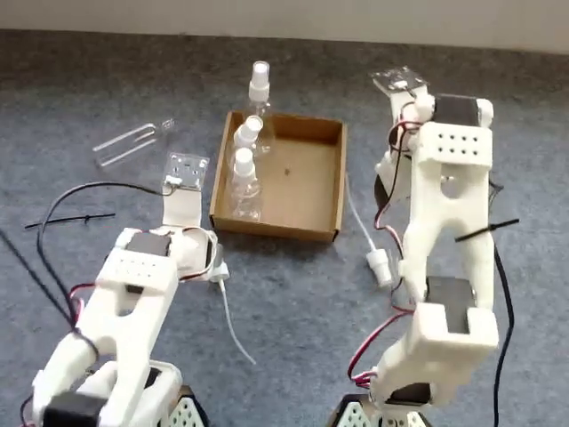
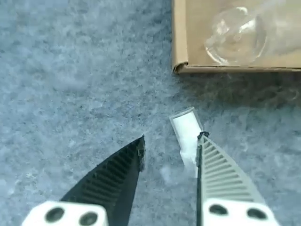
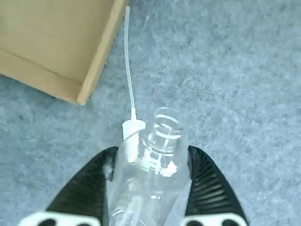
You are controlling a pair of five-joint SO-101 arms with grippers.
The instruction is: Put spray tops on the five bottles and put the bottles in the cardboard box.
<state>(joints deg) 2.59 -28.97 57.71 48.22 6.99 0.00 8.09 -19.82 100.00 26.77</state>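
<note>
Seen from the high view at my remote station, a shallow brown cardboard box (image 1: 302, 191) sits on the grey carpeted table (image 1: 293, 302) between the two white arms. A pair of clear plastic bottles with white spray tops (image 1: 242, 182) stands in it along the wall on the left arm's side. A third capped bottle (image 1: 259, 84) stands upright at the far corner on that side, and I cannot tell whether it is inside the box or just behind it. A small dark mark (image 1: 286, 172) on the box floor is too small to read. One loose white spray top with a thin dip tube (image 1: 220, 271) lies just beside the box's near corner by the left arm. A second loose spray top (image 1: 380, 264) lies by the right arm, its tube running up along the box's side. A clear plastic bottle (image 1: 133, 142) and a black cable tie (image 1: 71, 220) lie well apart from the box. The wrist views add the end effectors. The left gripper (image 2: 171, 139) is about half open and holds nothing, and the first loose top's head lies on the carpet against the tip of its pale finger. The right gripper (image 3: 151, 153) is closed on a clear uncapped bottle (image 3: 162, 136), with black fingers pressed to both sides. The bottle's threaded neck is open, and the second loose top is just beside it.
</note>
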